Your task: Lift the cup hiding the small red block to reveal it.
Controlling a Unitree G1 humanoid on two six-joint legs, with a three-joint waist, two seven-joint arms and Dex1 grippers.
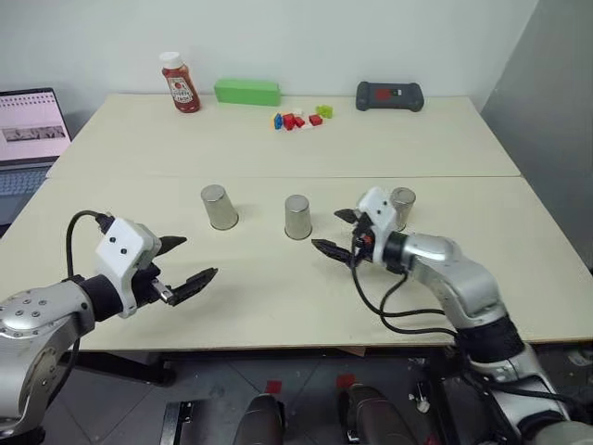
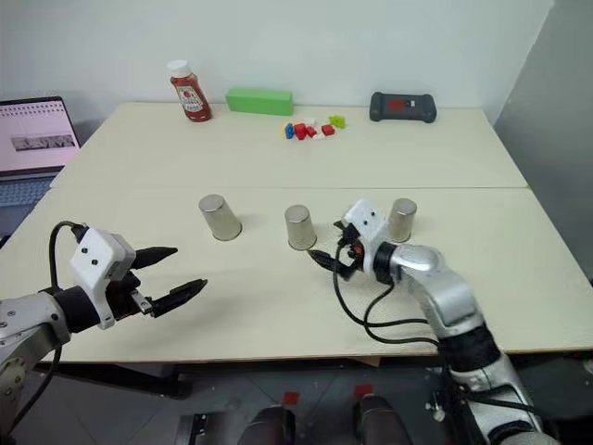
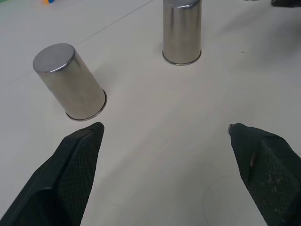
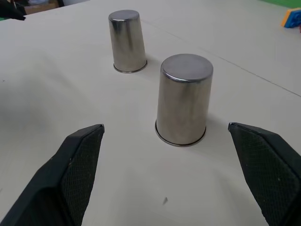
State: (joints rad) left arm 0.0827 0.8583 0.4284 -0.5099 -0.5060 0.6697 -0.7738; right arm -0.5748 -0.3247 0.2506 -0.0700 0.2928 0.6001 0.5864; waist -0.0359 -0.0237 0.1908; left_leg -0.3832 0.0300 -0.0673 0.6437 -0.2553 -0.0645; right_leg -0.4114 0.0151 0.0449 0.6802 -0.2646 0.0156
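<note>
Fingers of the right gripper (image 1: 335, 232) stood wide apart, holding nothing, aimed at the middle cup (image 1: 297, 217) from just beside it. In the right wrist view that cup (image 4: 184, 99) sat between the two black fingers (image 4: 75, 165) but beyond their tips, untouched. It stood mouth down on the table (image 1: 278, 297), its long axis upright, closed base on top, narrowing toward that base. The left cup (image 1: 219, 206) and the right cup (image 1: 402, 208) stood inverted the same way, all three in a row across the table, apart from one another. Which cup hid the block could not be told. The left gripper (image 1: 190, 262) was also spread wide and empty, near the left cup but short of it. Far back lay a cluster of coloured bricks (image 1: 298, 119), a ketchup bottle (image 1: 180, 83) and a green box (image 1: 247, 92).
</note>
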